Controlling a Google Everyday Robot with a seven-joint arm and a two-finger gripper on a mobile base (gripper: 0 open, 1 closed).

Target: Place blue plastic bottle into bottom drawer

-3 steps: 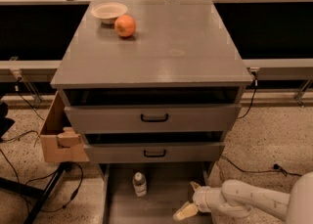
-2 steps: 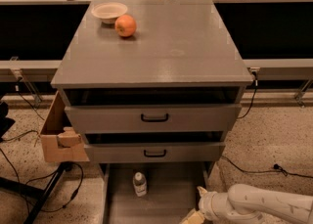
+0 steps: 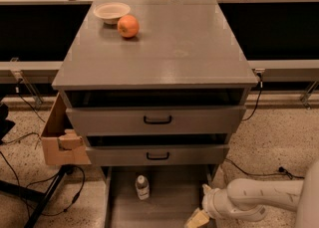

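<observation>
The blue plastic bottle stands upright on the floor of the open bottom drawer, towards the back and left of centre. The claw sits low at the drawer's right front, apart from the bottle and to its right. It is wide open. An orange rests on the desk.

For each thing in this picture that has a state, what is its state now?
blue plastic bottle: upright, capped, inside the bottom drawer
bottom drawer: pulled open
top drawer: slightly open
middle drawer: slightly open
gripper: low at the bottom drawer's right side, apart from the bottle
</observation>
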